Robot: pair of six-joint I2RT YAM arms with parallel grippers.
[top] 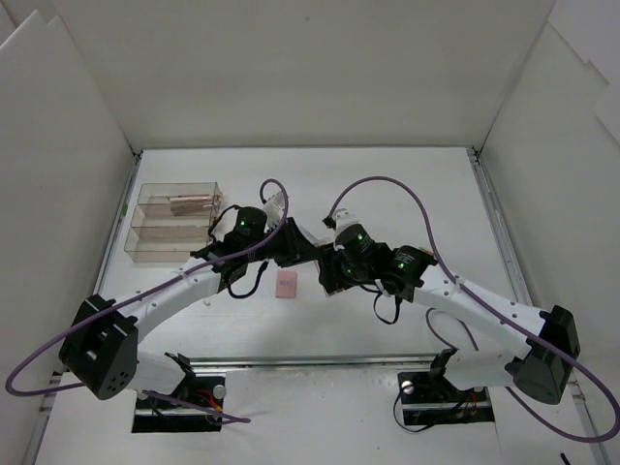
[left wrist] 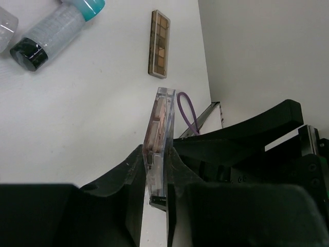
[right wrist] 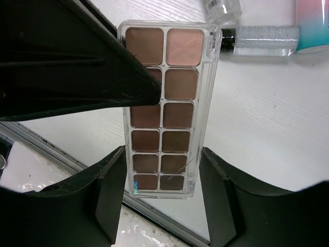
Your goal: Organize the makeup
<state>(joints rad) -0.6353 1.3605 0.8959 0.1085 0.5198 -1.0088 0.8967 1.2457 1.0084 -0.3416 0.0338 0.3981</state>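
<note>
From above, we saw both arms meeting over the middle of the white table [top: 387, 184], with the left gripper [top: 294, 244] and right gripper [top: 330, 263] close together. A pink compact [top: 286, 286] lay flat just in front of them. A clear box [top: 160, 247] stood at the left, with thin sticks [top: 191, 203] in its far compartment. In the left wrist view, the left gripper's fingers [left wrist: 128, 180] were clamped on the faces of a brown palette [left wrist: 162, 113], seen edge-on above the table. A second palette [left wrist: 159, 43] lay flat beyond it, and a black-capped bottle [left wrist: 46, 36] and a teal-ended tube [left wrist: 85, 5] lay at top left. In the right wrist view, that palette stood between the right gripper's fingers [right wrist: 110, 195], which flanked its lower end. We could not tell whether they pressed it.
</note>
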